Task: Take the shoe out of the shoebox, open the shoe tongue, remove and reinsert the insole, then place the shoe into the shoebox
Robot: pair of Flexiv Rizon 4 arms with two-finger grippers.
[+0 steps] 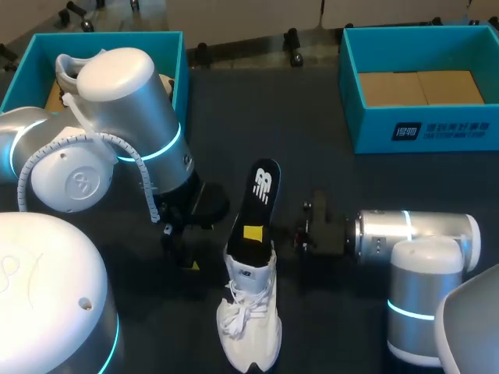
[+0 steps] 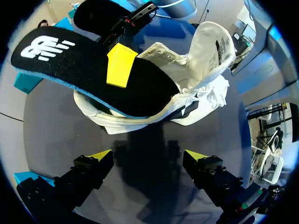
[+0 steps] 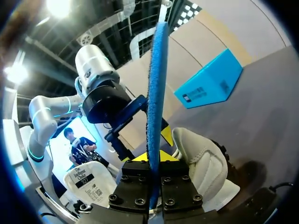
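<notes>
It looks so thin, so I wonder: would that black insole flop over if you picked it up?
Probably not much: the insole, pinched by the right pincer, sticks out of the shoe almost straight. Edge-on it looks thin, so likely light. Its blue foam underside seems grippy, not slippery.

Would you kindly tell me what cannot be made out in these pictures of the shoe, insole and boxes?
1. Head view: the left arm covers most of the left shoebox, so its contents are largely hidden.
2. All views: the insole has its lower end inside the shoe; the upper hides how deep it goes.
3. Right wrist view: the insole stands edge-on in the right gripper, so its faces cannot be seen.
</notes>
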